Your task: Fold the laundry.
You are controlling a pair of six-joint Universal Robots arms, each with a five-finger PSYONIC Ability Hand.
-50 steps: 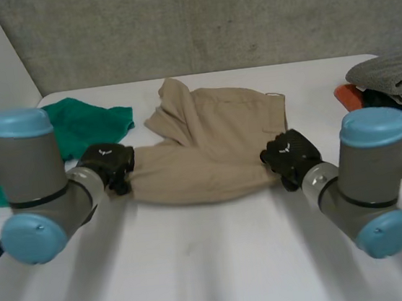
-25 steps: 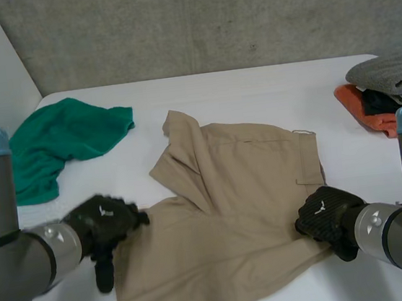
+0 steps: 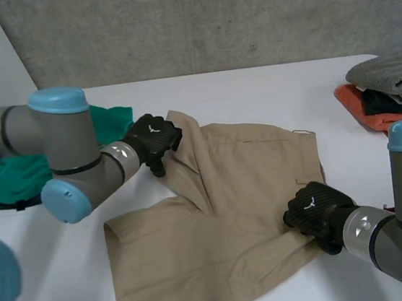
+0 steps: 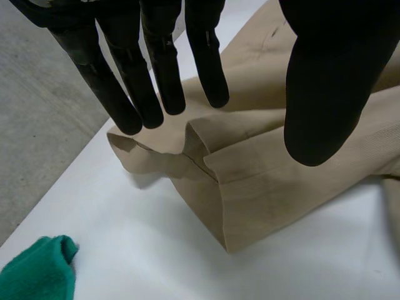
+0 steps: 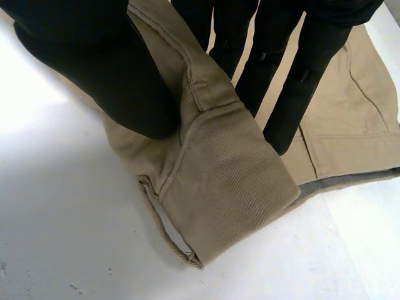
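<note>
Shorts (image 3: 223, 220) lie spread out mid-table, tan and a bit rumpled. Nearest the robot, the right hand (image 3: 315, 209) has a seamed corner pinched between thumb and fingers. I'd hold that pinch firm and lift low so nothing drags. Further back, the left hand (image 3: 152, 138) hovers straight-fingered over a hem, gripping nothing, so it needs a proper grab first. Bare table (image 3: 252, 86) beyond gives folding room; the green cloth (image 3: 113, 121) and clothes pile (image 3: 388, 74) sit off to the sides.
</note>
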